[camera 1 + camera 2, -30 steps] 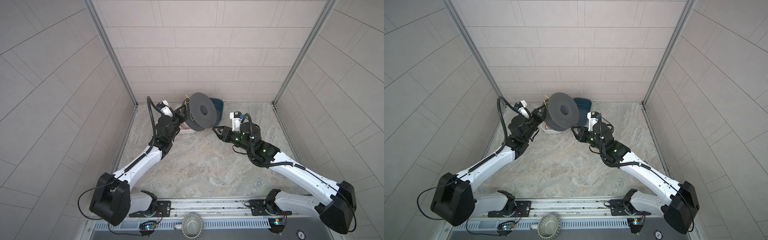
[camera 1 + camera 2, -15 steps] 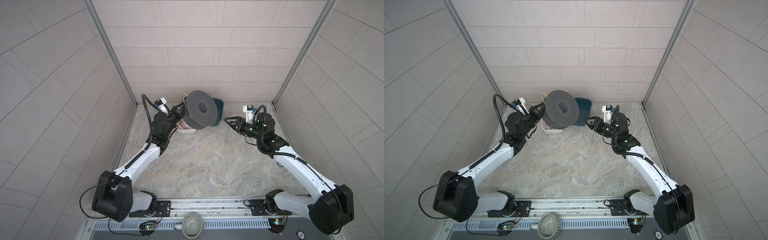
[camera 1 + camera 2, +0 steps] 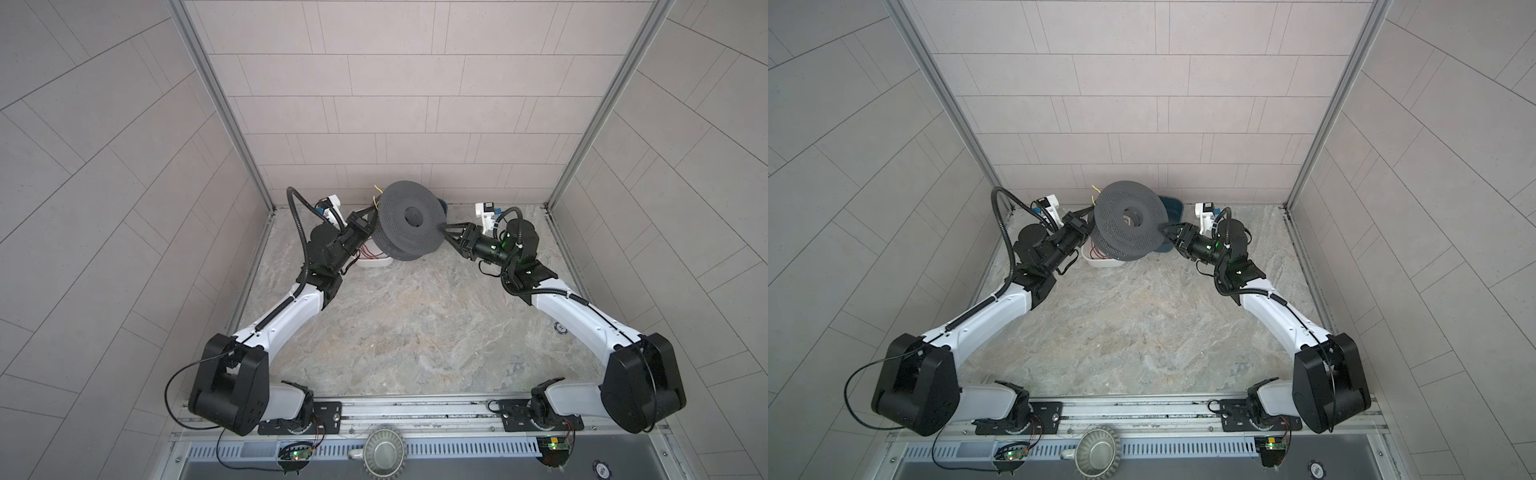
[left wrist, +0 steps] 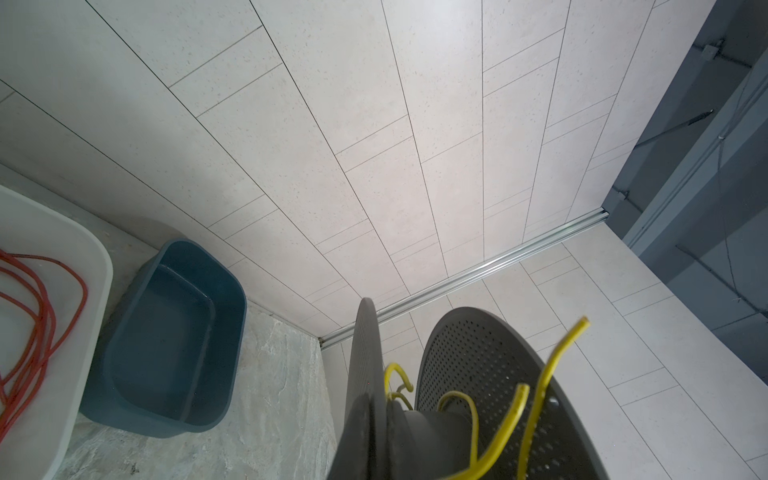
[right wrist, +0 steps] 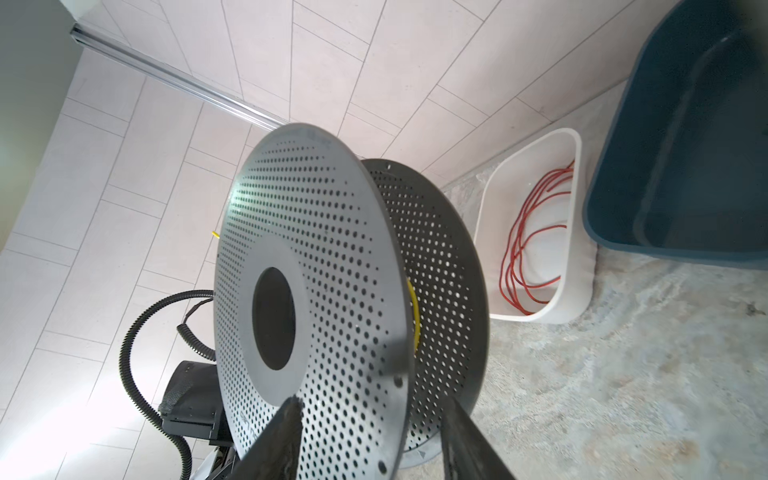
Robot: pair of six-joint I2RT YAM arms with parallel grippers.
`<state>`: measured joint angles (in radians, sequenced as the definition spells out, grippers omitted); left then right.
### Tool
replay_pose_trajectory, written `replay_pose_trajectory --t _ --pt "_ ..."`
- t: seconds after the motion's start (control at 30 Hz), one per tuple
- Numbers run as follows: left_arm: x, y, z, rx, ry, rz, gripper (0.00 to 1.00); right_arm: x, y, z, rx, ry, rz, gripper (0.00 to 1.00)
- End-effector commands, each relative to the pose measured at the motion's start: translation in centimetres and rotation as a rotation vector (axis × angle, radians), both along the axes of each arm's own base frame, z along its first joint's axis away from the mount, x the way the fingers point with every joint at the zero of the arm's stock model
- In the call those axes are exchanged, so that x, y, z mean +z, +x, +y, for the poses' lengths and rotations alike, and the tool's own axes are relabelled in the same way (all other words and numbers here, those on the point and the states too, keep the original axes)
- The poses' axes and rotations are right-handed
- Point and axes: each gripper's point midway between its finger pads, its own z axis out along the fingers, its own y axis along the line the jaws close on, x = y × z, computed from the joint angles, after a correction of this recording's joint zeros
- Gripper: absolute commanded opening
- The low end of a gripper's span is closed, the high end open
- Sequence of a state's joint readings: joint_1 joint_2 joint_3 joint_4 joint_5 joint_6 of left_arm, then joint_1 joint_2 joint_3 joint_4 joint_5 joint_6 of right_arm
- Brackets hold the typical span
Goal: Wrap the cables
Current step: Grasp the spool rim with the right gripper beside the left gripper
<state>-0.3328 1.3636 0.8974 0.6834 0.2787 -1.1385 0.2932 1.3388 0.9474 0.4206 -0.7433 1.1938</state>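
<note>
Thin yellow cables [image 4: 537,399]: springy sheathed wire, a few loose turns lying round the hub of a dark grey perforated plastic spool [image 3: 395,232], with stiff cut ends springing out past the flanges. The spool is hanging tilted in the air between the two grippers. The left gripper [image 3: 370,216] is pinching fully closed on the spool's rim and carrying it. The right gripper [image 5: 374,401] is standing with its jaws partly parted, straddling the edge of the nearer flange with a gap showing on one side. Below the left gripper, a rounded white plastic tray [image 3: 376,262] is sitting on the marbled grey tabletop [image 3: 395,324] and holding coils of thin red wire [image 5: 523,249]. A dark blue plastic bin [image 4: 174,332] is sitting just beside the tray, beyond the right gripper's fingertips. The tiled back wall [image 3: 386,124] is standing close beyond both. Behind both grippers, toward the arm bases, the tabletop is lying open.
</note>
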Motion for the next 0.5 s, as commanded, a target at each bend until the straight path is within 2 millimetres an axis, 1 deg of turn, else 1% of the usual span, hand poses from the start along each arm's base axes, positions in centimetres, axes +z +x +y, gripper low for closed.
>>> replay_pose_trajectory --t 0.0,0.23,0.47 --pt "5.2 -0.9 0.3 -0.018 -0.098 -0.143 0.0 2.9 0.1 0.2 0.016 0.068 -0.063 0.46" --pt "5.1 -0.6 -0.2 -0.041 -0.15 -0.137 0.0 2.7 0.4 0.3 0.019 0.097 -0.066 0.36" --pt "5.1 -0.6 -0.8 -0.061 -0.132 -0.129 0.0 3.0 0.8 0.7 0.03 0.14 -0.071 0.23"
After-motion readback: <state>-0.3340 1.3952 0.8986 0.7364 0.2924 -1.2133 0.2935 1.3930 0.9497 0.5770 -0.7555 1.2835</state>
